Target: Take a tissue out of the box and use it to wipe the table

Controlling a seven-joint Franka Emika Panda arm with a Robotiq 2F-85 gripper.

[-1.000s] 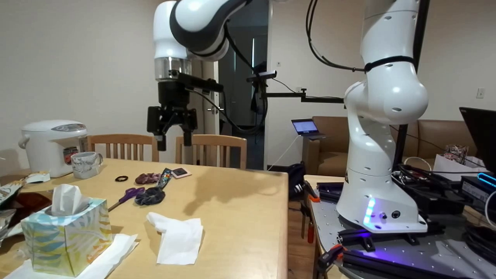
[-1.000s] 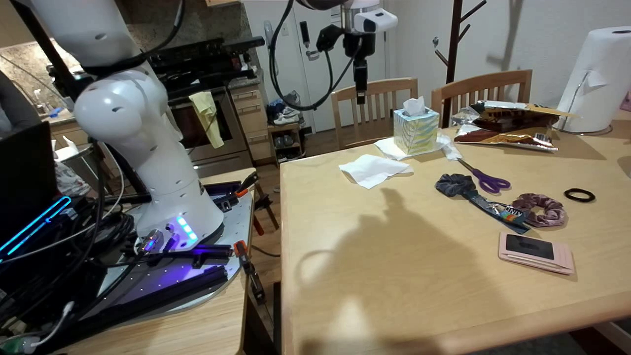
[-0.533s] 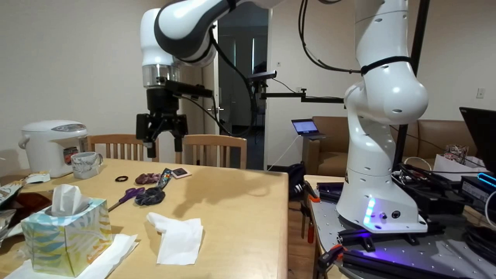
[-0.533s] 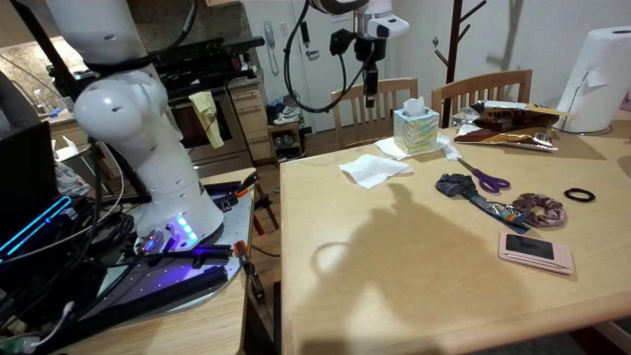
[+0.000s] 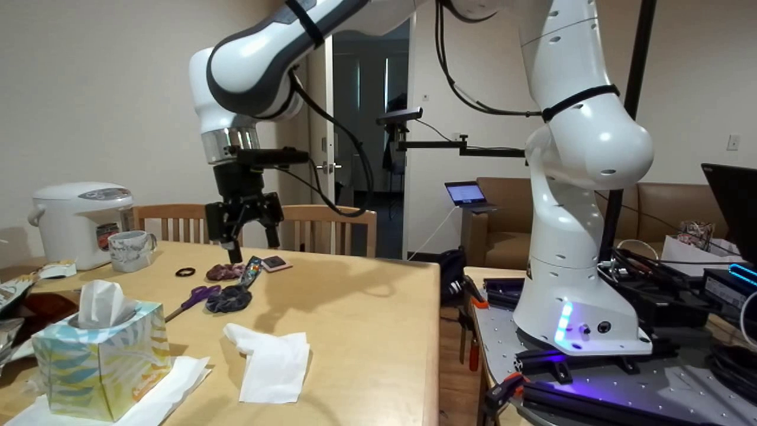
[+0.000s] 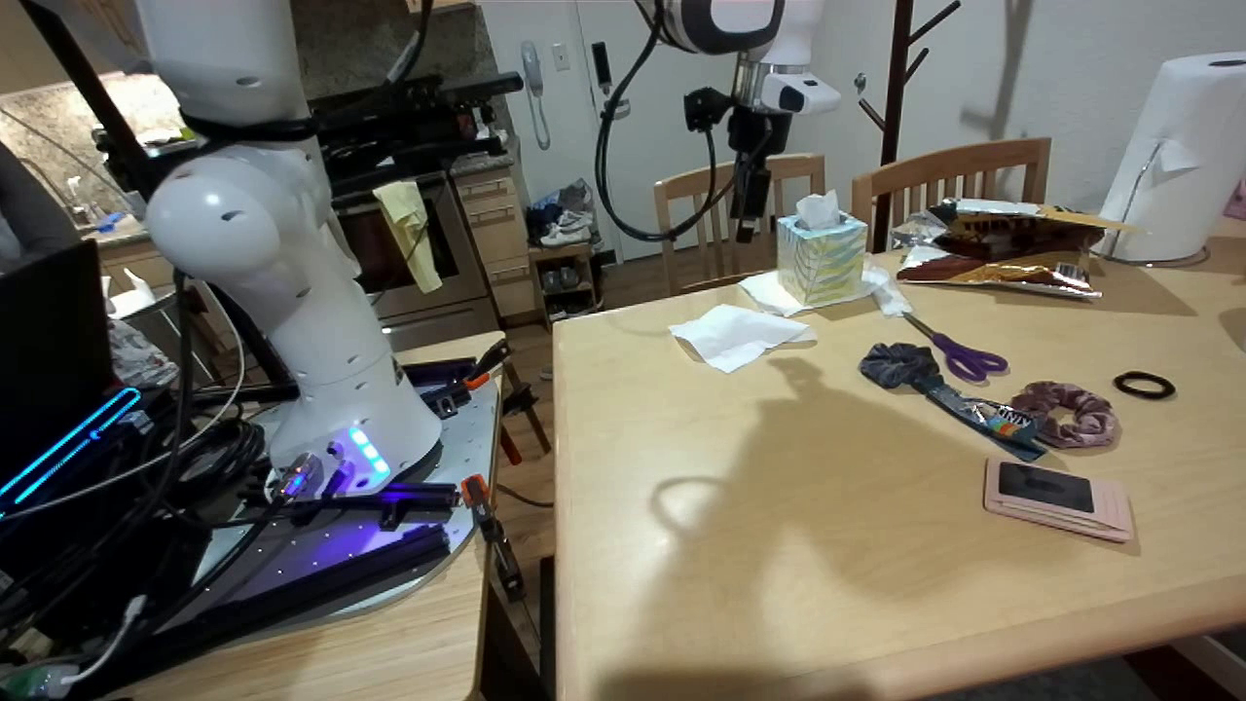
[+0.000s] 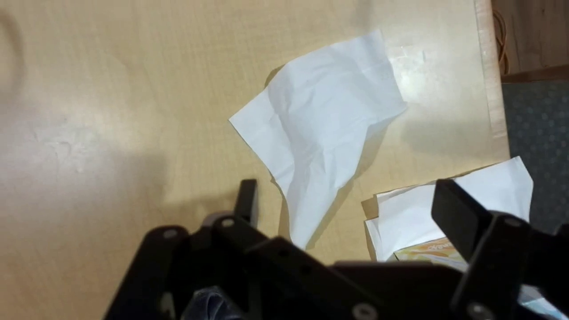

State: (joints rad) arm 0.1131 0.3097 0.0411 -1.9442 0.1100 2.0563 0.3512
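Note:
The tissue [image 5: 275, 365], a crumpled thin white sheet, lies on the light wooden table [image 5: 366, 313]. It also shows in an exterior view [image 6: 740, 336] and in the wrist view [image 7: 329, 106]. The teal-patterned box [image 5: 77, 376], with a white tuft on top, stands beside it on folded white paper [image 5: 177, 378]; it shows too in an exterior view [image 6: 821, 261]. My gripper [image 5: 254, 249] is open and empty above the table, tilted, apart from tissue and box. In the wrist view the gripper [image 7: 349, 200] has its fingers wide apart; they hide most of the box [image 7: 431, 250].
Purple scissors [image 6: 969, 360], a dark scrunchie [image 6: 897, 366], a wrapper [image 6: 993, 419], a mauve scrunchie [image 6: 1081, 419], a black band [image 6: 1145, 386] and a pink wallet [image 6: 1056, 497] lie on the table. Snack bags [image 6: 1012, 253], a mug [image 5: 130, 251] and a white appliance [image 5: 83, 225] stand farther off.
My gripper has moved lower, toward the box's side of the table, and has tilted. It stays open. The tissue and box have not moved.

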